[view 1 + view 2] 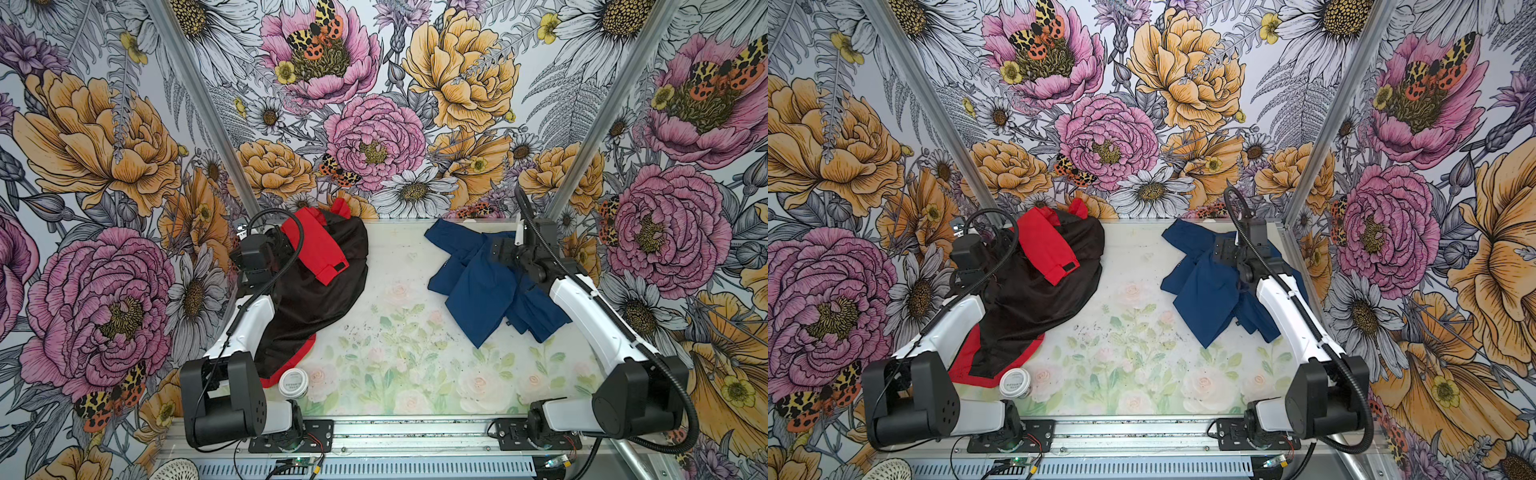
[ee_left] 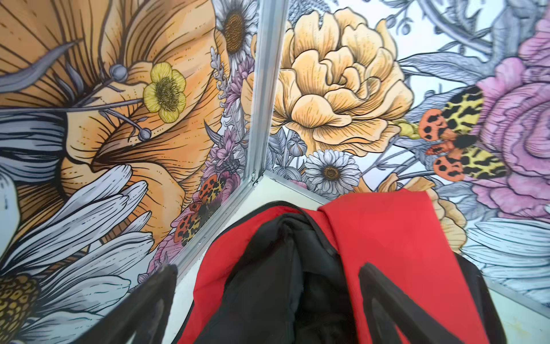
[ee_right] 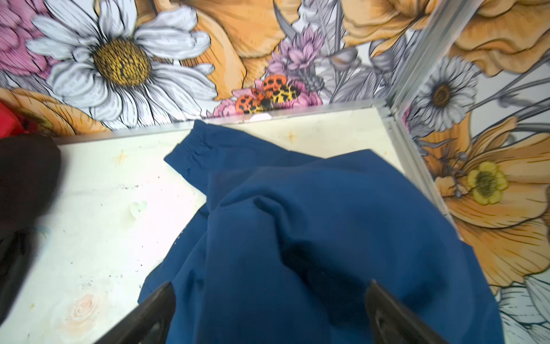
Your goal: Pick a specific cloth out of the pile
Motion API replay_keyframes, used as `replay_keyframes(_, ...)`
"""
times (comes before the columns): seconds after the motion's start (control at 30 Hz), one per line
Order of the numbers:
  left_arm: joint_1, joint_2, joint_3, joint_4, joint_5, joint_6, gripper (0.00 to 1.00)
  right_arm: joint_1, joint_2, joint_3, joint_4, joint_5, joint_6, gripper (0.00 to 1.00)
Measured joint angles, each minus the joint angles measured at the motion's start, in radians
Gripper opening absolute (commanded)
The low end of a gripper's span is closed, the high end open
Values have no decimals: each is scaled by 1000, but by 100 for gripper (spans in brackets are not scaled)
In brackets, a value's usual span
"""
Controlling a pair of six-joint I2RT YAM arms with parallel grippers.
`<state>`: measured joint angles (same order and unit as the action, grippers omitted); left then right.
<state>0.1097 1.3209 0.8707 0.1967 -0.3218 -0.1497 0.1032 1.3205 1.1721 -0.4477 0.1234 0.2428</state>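
Two garments apart: red garment (image 1: 316, 245) left, navy garment (image 1: 469, 286) right; tin (image 1: 293, 383) beside red hem. Jaws hidden from above; wrist views show both wide open, empty.

Bright even light, soft shadows, wrist views slightly blurred

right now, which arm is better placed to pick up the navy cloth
Right. The right arm's open fingers hang over the navy garment; the left arm's fingers are over the red and black garment, across a bare stretch of table.
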Motion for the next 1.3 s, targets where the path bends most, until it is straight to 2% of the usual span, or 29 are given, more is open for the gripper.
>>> replay_keyframes(0.13, -89, -103, -122, 56, -29, 11, 99, 0, -156, -140, 97, 37, -1, 99)
replay_keyframes(0.27, -149, -171, -251, 129, -47, 23, 99, 0, -273, -397, 277, 87, -12, 99)
replay_keyframes(0.4, -187, -188, -391, 236, -65, 26, 99, -5, -308, -680, 493, 135, -24, 100)
replay_keyframes(0.5, -201, -176, -478, 311, -78, 26, 99, -7, -279, -809, 623, 171, -34, 99)
replay_keyframes(0.7, -232, -147, -571, 466, -106, 72, 99, -11, -108, -851, 890, 206, -93, 100)
replay_keyframes(0.9, -218, -129, -632, 599, -119, 109, 99, -11, -28, -857, 1097, 194, -161, 99)
replay_keyframes(1.0, -182, -48, -659, 685, -104, 119, 99, -16, 18, -858, 1194, 175, -186, 100)
replay_keyframes(1.1, -155, 48, -651, 748, -66, 124, 99, -25, 128, -860, 1326, 152, -204, 100)
replay_keyframes(1.23, -151, 212, -624, 865, -21, 135, 99, -53, 208, -864, 1386, 128, -200, 100)
replay_keyframes(1.3, -154, 237, -608, 840, -12, 145, 99, -63, 212, -851, 1372, 112, -200, 100)
